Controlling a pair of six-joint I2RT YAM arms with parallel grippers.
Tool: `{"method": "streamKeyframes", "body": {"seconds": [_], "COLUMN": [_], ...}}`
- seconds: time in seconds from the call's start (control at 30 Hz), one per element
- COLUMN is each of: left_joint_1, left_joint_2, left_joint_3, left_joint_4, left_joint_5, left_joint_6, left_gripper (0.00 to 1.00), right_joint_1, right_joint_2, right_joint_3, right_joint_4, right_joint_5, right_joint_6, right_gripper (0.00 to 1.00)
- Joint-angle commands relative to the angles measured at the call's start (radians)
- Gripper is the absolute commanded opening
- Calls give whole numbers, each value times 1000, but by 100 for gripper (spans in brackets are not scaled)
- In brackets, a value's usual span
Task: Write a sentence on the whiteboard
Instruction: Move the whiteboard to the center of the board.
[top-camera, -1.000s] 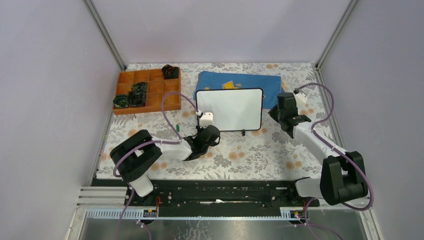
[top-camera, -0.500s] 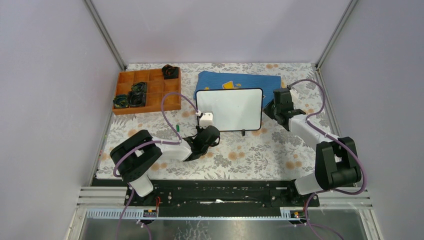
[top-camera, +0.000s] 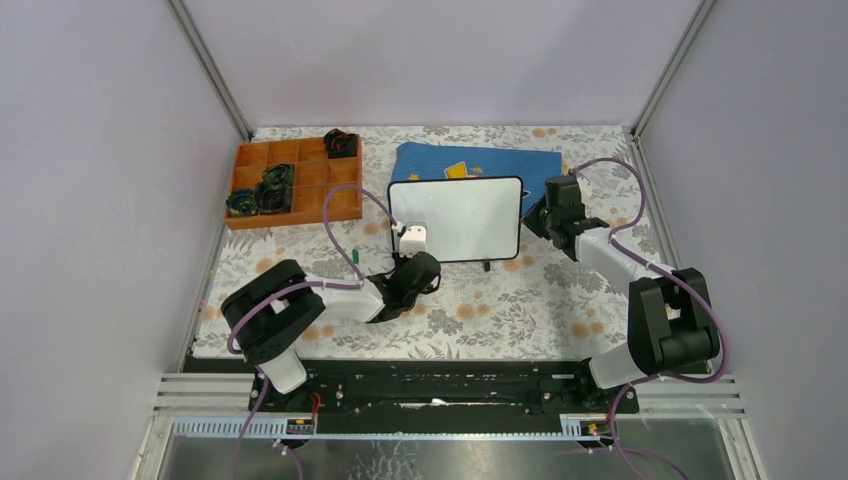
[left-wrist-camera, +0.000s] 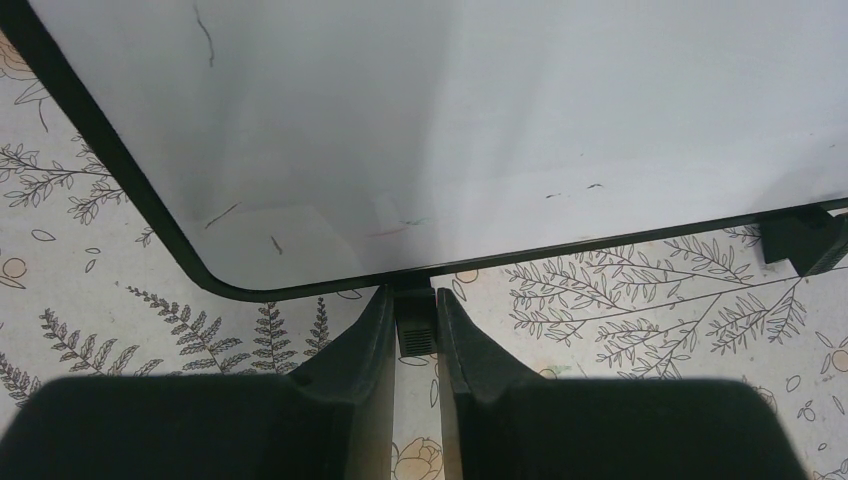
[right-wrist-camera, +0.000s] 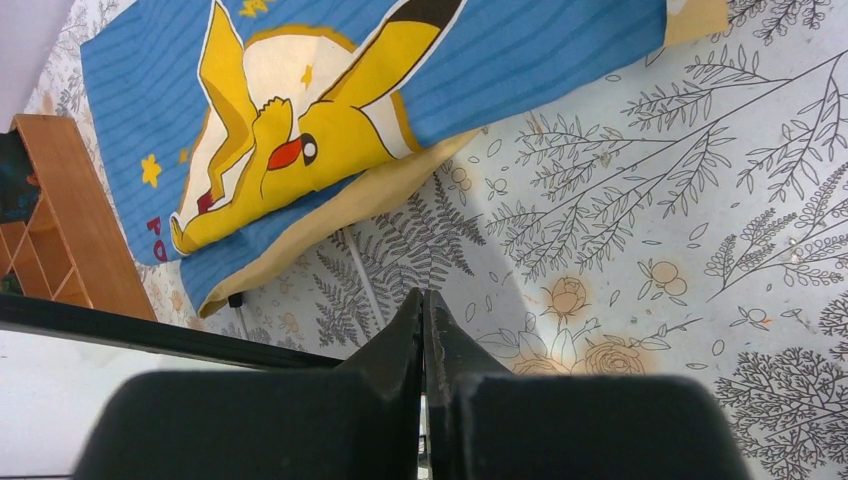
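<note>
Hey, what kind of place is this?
Probably a robot test cell in a lab: plain walls on a metal frame, two arms bolted to a rail, and props like a whiteboard and orange tray.

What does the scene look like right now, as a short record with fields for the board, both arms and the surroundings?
whiteboard: no sentence yet, only faint stray marks
left fingers: shut on black tab at whiteboard's near edge
right fingers: shut, empty, beside whiteboard's right edge
behind whiteboard: blue cartoon-print cloth
far left: orange compartment tray with dark items
</note>
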Motion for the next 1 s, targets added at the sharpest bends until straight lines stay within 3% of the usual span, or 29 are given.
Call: {"method": "streamKeyframes", "body": {"seconds": [0.0,0.3,0.5,0.6,0.77,0.97], "left_joint_1": [-21,-22,-23,-22,-27,-56], "left_joint_2": [27,32,13,9,5,-8], "left_joint_3": [-4,-3,-3,-2,-4,-10], "left_joint_4": [6,4,-21,-31,-39,-25], "left_joint_5": [-14,-19,-39,-44,-41,-28], "left_joint_6": [30,29,17,12,8,18], "left_gripper": [0,0,0,2,2,0], "right_joint_1": [29,34,32,29,27,29], "right_joint_2": [4,-22,-112,-161,-249,-405], "right_joint_3": [10,-2,1,7,10,-28], "right_joint_4": [50,42,-54,-111,-195,-233], "right_joint_5": [-75,-77,63,138,225,194], "right_joint_6": [-3,-3,-12,-14,-22,-51], "right_gripper": [0,0,1,16,54,59]}}
